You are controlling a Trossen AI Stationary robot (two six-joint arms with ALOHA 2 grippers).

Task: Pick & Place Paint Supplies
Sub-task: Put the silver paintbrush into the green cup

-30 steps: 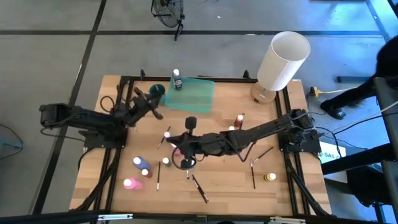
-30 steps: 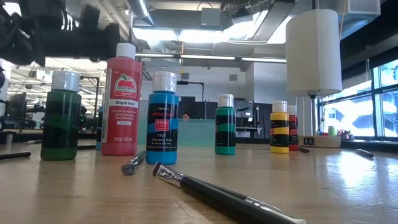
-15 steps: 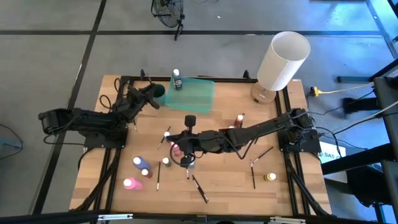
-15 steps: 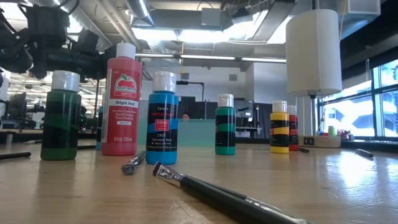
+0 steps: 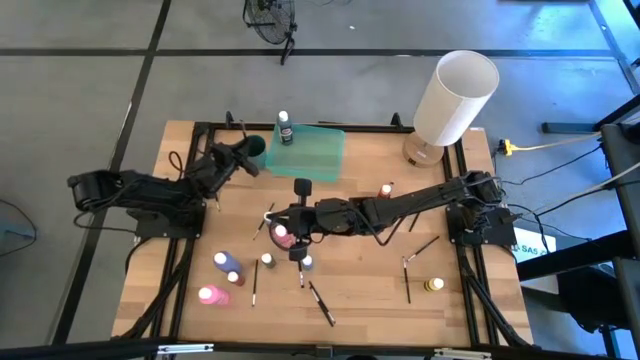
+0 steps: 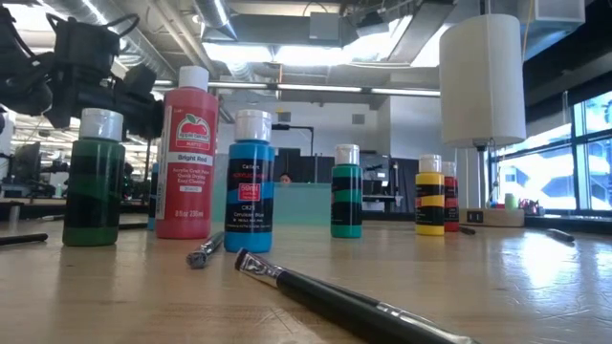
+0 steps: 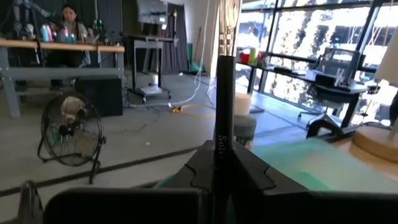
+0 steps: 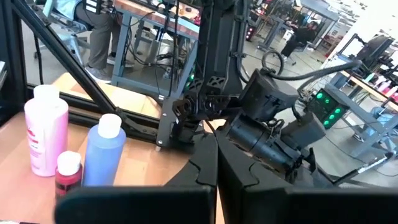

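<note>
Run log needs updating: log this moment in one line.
left gripper shut on paintbrush beside green tray | right gripper shut by mid-table bottles | paintbrush not yet placed

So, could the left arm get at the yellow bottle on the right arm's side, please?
Probably not: the left tool is shut on a paintbrush beside the green tray, and the right arm stretches across between it and the yellow bottle.

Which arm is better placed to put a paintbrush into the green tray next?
Left, probably. The left gripper holds a paintbrush right beside the green tray. The right gripper is farther off, at mid-table among paint bottles.
</note>
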